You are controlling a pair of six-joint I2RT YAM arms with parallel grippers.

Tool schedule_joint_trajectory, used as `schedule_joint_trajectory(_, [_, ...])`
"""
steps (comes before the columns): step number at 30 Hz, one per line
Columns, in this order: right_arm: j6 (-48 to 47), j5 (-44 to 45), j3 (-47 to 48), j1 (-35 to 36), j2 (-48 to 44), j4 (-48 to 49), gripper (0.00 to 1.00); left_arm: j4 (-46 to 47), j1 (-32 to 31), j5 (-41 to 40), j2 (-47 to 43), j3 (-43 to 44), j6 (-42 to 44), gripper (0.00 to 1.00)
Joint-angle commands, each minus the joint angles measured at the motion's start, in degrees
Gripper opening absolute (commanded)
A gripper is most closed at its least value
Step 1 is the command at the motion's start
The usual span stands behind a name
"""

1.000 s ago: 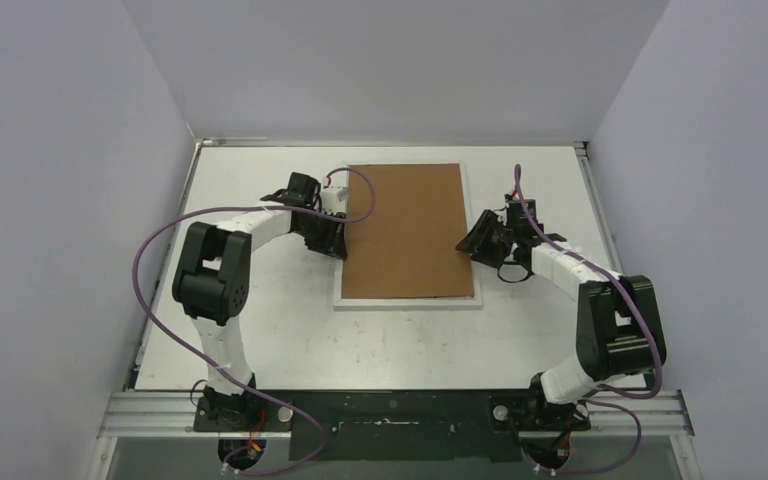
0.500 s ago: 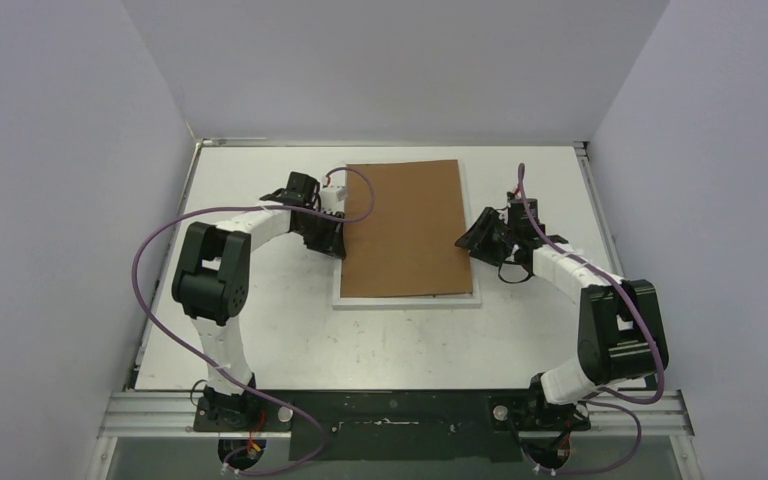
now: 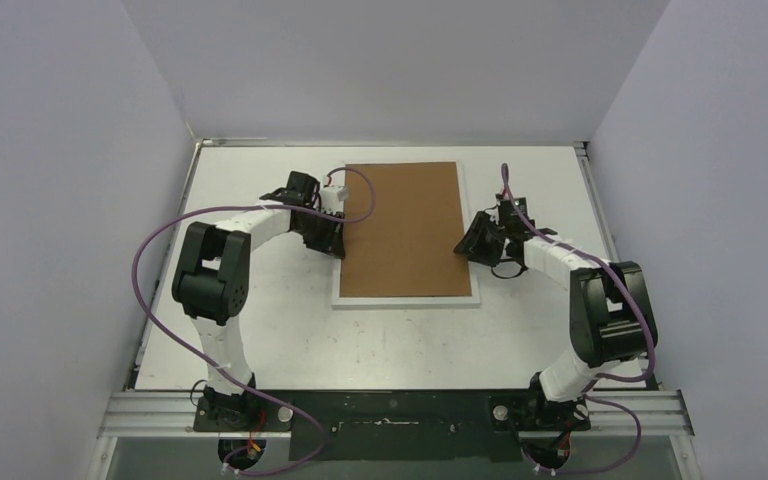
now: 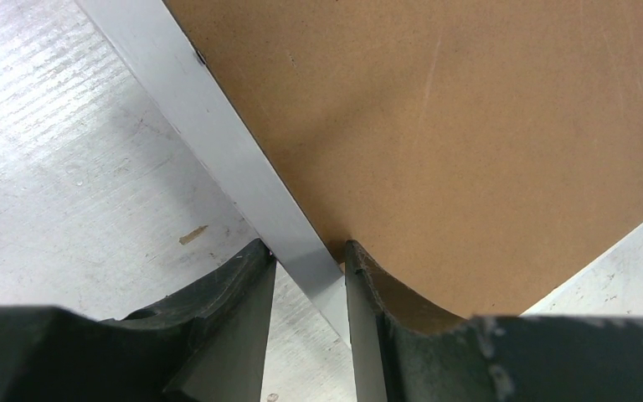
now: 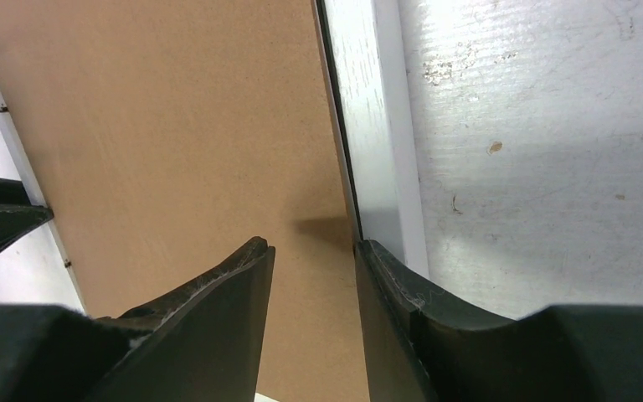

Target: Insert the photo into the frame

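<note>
from above i see the frame (image 3: pixel 405 301) lying flat on the white table (image 3: pixel 290 330), towards the far middle, with the brown backing board (image 3: pixel 405 230) resting on it and covering all but a thin white edge. i cannot see the photo in any view. the left gripper (image 3: pixel 333 238) is down at the frame's left side; in its wrist view the fingers (image 4: pixel 251 285) sit close on either side of the white rail (image 4: pixel 218 134), board (image 4: pixel 435 126) just inside, and i cannot tell whether they pinch it. the right gripper (image 3: pixel 467 243) is at the frame's right side, its fingers (image 5: pixel 234 285) a little apart and grasping nothing, one over the board (image 5: pixel 176 126), the other over the rail (image 5: pixel 377 126).
</note>
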Motion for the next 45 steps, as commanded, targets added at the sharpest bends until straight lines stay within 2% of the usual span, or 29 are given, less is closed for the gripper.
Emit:
schedule_joint_trajectory(1, [0.28, -4.78, 2.09, 2.60, 0.92, 4.08, 0.41, -0.27, -1.29, 2.37, -0.19, 2.24, 2.19, 0.34])
schedule_joint_trajectory(5, [-0.64, -2.99, 2.44, 3.52, 2.19, 3.25, 0.39, -1.02, -1.29, 3.04, -0.70, 2.52, 2.30, 0.35])
schedule_joint_trajectory(12, [-4.45, 5.34, 3.31, 6.31, 2.58, -1.31, 0.34, -3.54, -0.58, 3.41, -2.57, 4.20, 3.14, 0.38])
schedule_joint_trajectory(20, [-5.99, 12.88, 3.03, 10.65, 0.61, -3.47, 0.45, -7.83, 0.52, 3.21, -6.29, 7.61, 4.68, 0.39])
schedule_joint_trajectory(27, [-6.05, 15.75, 1.82, 12.04, -1.76, -3.57, 0.49, -11.08, 1.23, 4.90, -8.32, 11.07, 3.96, 0.39])
schedule_joint_trajectory(35, [-7.01, 19.30, 2.08, 14.81, -2.76, -4.37, 0.48, -10.03, -4.97, 7.89, -9.35, 5.91, 5.24, 0.39])
schedule_joint_trajectory(40, [-6.64, 19.36, 1.58, 15.33, -2.08, -4.03, 0.48, -8.20, -9.62, 6.18, -8.58, 3.31, 6.37, 0.39])
schedule_joint_trajectory(45, [-5.78, 17.68, 2.92, 15.22, -5.10, -4.20, 0.51, -7.57, -10.43, 3.19, -7.14, 2.73, 8.11, 0.38])
